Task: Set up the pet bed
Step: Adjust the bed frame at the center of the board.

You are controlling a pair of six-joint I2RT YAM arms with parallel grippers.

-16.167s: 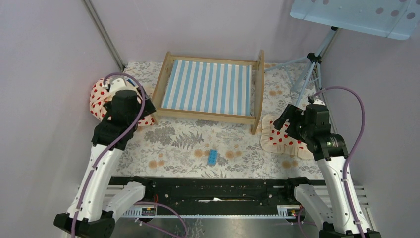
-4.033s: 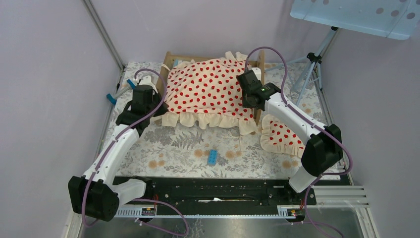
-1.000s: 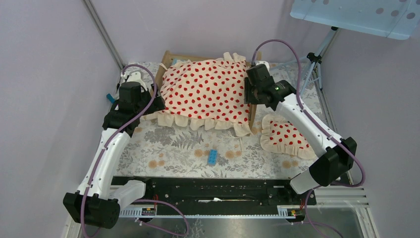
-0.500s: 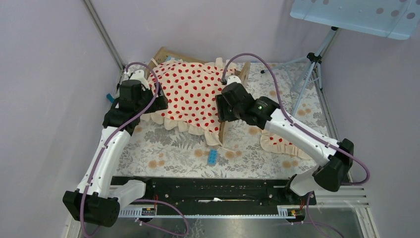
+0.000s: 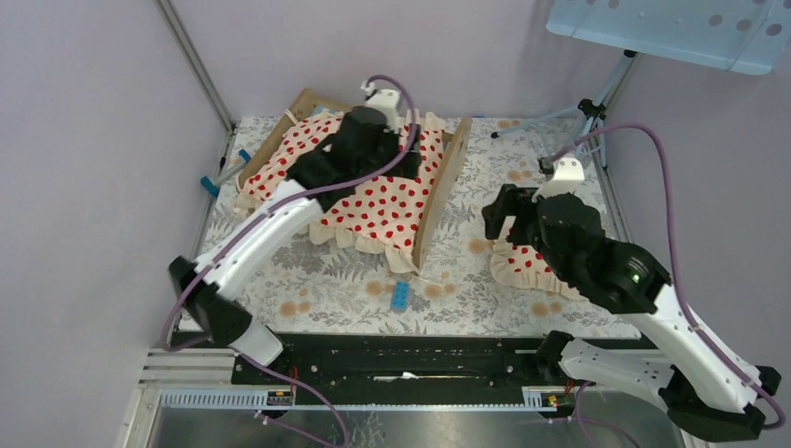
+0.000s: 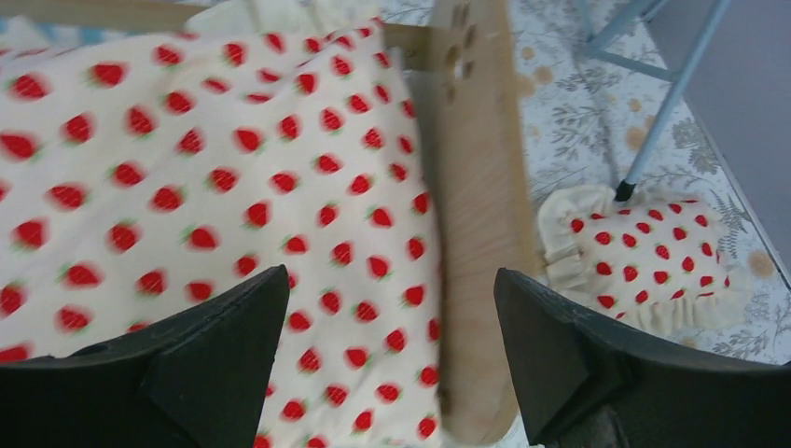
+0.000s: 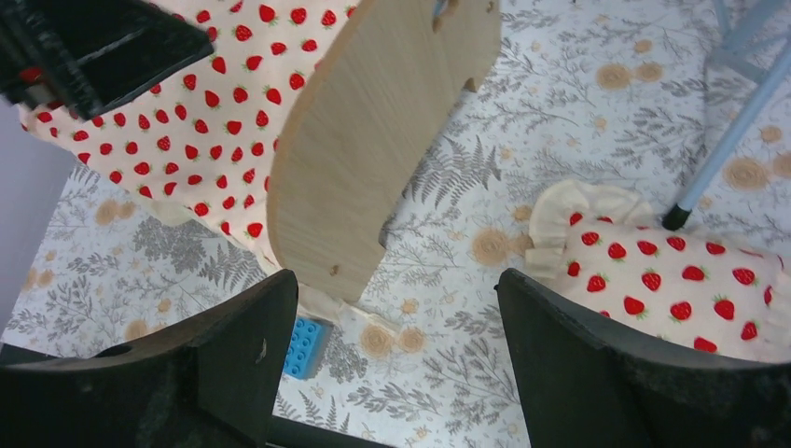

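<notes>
Top external view, nearest first: blue brick (image 5: 400, 296) on the table (image 5: 317, 271); right gripper (image 7: 392, 280) spread wide, empty, above the pillow (image 7: 672, 271); further back the pet bed (image 5: 438, 191) sits angled, blanket (image 5: 382, 210) draped over it, left gripper (image 6: 392, 280) splayed wide above, empty

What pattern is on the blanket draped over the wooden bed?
The cream ruffled fabric blanket carries small red strawberry-like dots with green tops, clearest in the right wrist view.

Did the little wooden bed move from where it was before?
Yes. The light-wood pet bed has turned, its near corner swinging toward the blue toy brick.
</notes>
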